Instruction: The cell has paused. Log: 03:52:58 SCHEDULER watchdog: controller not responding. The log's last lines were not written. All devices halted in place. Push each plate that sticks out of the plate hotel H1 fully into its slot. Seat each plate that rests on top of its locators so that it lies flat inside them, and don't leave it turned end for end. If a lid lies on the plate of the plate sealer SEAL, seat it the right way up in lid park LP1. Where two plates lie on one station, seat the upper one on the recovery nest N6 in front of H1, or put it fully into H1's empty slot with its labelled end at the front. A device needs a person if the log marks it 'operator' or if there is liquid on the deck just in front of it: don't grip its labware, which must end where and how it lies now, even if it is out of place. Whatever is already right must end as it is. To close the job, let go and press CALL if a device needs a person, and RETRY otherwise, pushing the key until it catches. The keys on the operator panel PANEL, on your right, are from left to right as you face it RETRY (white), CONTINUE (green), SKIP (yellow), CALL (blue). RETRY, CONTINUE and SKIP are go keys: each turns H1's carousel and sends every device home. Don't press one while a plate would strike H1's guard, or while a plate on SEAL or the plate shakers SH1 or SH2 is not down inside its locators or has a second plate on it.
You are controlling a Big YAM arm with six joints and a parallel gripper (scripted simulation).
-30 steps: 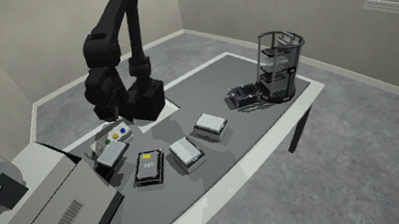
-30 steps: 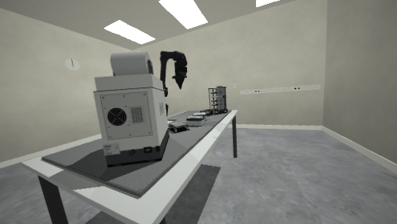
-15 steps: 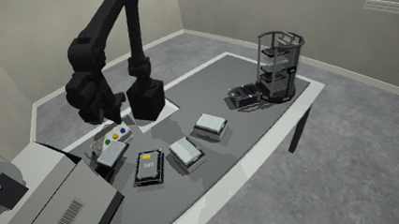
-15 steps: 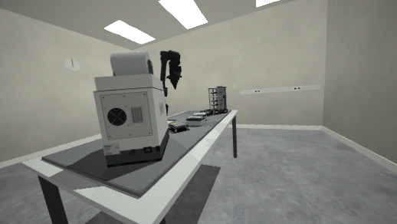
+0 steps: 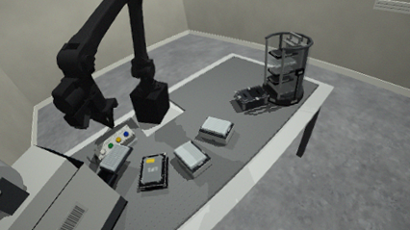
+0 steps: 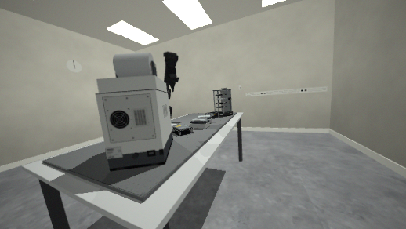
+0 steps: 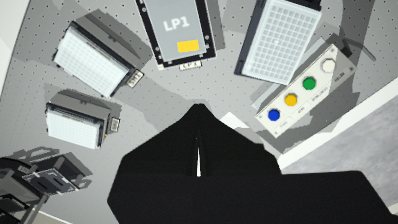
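My gripper (image 7: 198, 112) is shut and empty, and hangs above the deck near the operator panel (image 7: 305, 90). The panel's keys are white (image 7: 328, 65), green (image 7: 309, 83), yellow (image 7: 291, 99) and blue (image 7: 273, 115). The blue key is nearest my fingertips. In the top view my gripper (image 5: 107, 117) is above the panel (image 5: 114, 141). A white well plate (image 7: 280, 42) lies on the sealer's stage. Lid park LP1 (image 7: 177, 32) is empty and has a grey floor with a yellow mark. Two shakers carry one white plate each (image 7: 92, 60) (image 7: 75, 125).
The sealer (image 5: 48, 211) with its roll stands at the table's left end. The plate hotel H1 (image 5: 287, 67) stands at the far right, with the dark nest N6 (image 5: 251, 98) in front of it. The arm's base (image 5: 150, 101) is behind the panel.
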